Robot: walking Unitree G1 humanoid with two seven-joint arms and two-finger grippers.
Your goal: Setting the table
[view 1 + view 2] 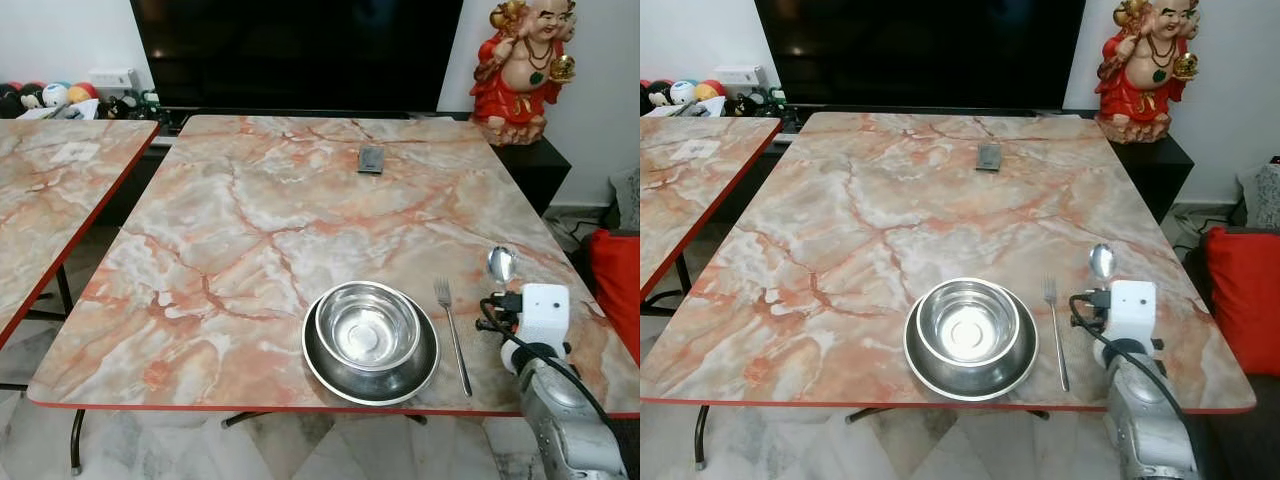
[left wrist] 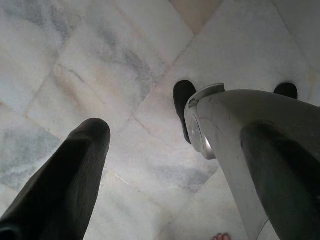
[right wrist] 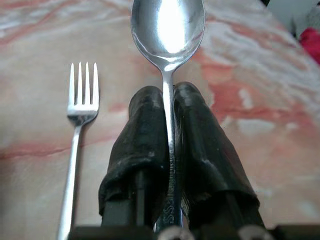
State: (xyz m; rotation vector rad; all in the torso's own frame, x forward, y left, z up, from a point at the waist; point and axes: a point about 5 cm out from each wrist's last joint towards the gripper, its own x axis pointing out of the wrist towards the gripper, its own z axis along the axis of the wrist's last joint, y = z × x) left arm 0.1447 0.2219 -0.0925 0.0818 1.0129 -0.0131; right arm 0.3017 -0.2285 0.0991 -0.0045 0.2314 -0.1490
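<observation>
Left eye view: marble table (image 1: 250, 230) with steel bowl (image 1: 367, 325) nested in plate (image 1: 325, 372) near the front edge; fork (image 1: 452, 335) just beside the plate at 3 o'clock, tines away from the robot. Spoon (image 1: 501, 264) at 3 o'clock of the fork, bowl end jutting past the right arm's wrist at 12 o'clock.

Right wrist view: right gripper (image 3: 170, 100) pinching the spoon's handle between both fingers (image 3: 145, 130) (bowl end straight ahead), fork alongside.

Left wrist view: left gripper (image 2: 170, 135) spread wide, hanging above the floor (image 2: 100, 60).

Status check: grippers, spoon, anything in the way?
Right gripper shut on spoon, right of fork. Left gripper idle, open. Bowl on plate. Nothing blocking.
</observation>
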